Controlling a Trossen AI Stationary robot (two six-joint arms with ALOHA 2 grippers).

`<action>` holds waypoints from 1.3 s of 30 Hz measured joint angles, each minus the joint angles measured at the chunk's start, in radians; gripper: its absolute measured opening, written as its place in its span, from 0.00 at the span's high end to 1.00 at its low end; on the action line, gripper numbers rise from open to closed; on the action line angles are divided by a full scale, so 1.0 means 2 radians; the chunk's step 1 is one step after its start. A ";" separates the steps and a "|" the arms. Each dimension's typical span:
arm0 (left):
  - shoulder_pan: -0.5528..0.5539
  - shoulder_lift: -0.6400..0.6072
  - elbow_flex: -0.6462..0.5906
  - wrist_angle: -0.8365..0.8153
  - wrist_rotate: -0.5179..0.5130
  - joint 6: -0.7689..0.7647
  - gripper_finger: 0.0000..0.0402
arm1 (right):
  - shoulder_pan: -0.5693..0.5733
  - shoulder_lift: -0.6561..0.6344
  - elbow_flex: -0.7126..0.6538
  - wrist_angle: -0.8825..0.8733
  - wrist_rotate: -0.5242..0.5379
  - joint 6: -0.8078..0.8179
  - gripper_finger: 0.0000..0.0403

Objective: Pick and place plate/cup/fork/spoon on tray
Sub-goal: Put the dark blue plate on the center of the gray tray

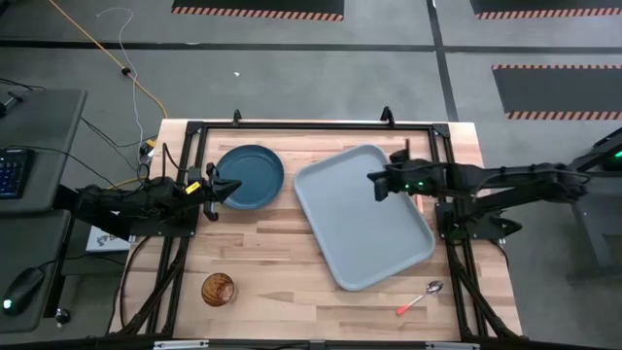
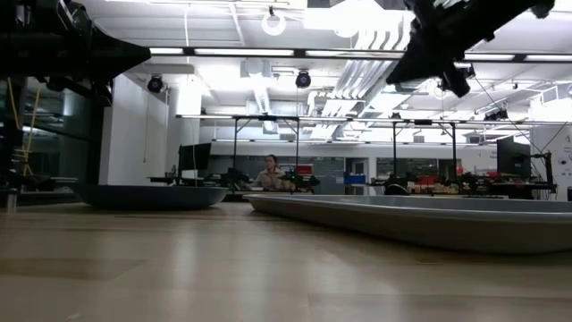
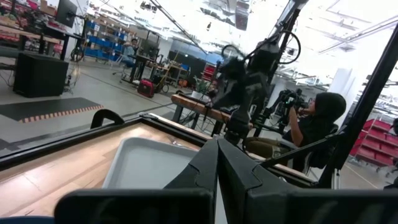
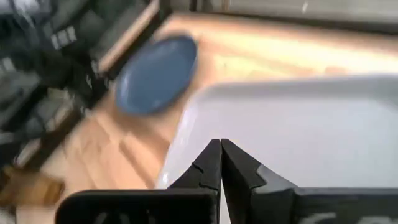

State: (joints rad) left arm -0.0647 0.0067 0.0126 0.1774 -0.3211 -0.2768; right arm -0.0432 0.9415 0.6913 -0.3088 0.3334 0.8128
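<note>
The dark teal-blue plate [image 1: 258, 170] lies flat on the wooden table at the far left, and also shows in the right wrist view [image 4: 155, 74]. The pale grey-blue tray [image 1: 364, 228] lies flat to its right, turned askew. The brown cup [image 1: 218, 289] stands near the front left. The spoon [image 1: 420, 297] lies on the table by the tray's near right corner. The fork is partly hidden under my right arm, its pinkish-red handle showing at the tray's right edge. My left gripper [image 1: 236, 186] is shut and empty, raised over the plate's left rim. My right gripper [image 1: 372, 181] is shut and empty, raised over the tray's far part.
Dark metal frame rails [image 1: 311, 126] run along the table's far edge and sides. Bare wood lies between the cup and the tray. A seated person [image 3: 317, 121] shows beyond the table in the left wrist view, and another person [image 2: 268, 172] far off in the low view.
</note>
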 joint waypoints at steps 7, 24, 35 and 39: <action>0.000 0.000 0.000 0.015 -0.003 -0.029 1.00 | -0.012 0.023 0.004 -0.028 -0.071 0.012 1.00; 0.022 0.238 0.242 -0.140 -0.089 -0.121 1.00 | -0.032 0.016 0.004 -0.034 -0.048 -0.018 1.00; 0.118 0.529 0.397 -0.444 0.124 -0.206 0.69 | -0.042 0.016 0.004 -0.034 -0.050 -0.044 1.00; 0.132 0.605 0.397 -0.439 0.153 -0.201 0.52 | -0.042 0.016 0.004 -0.034 -0.050 -0.045 1.00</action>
State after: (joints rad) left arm 0.1990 1.2172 0.8059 -0.7013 -0.0155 -0.6784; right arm -0.1265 0.9741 0.7002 -0.3767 0.2325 0.7218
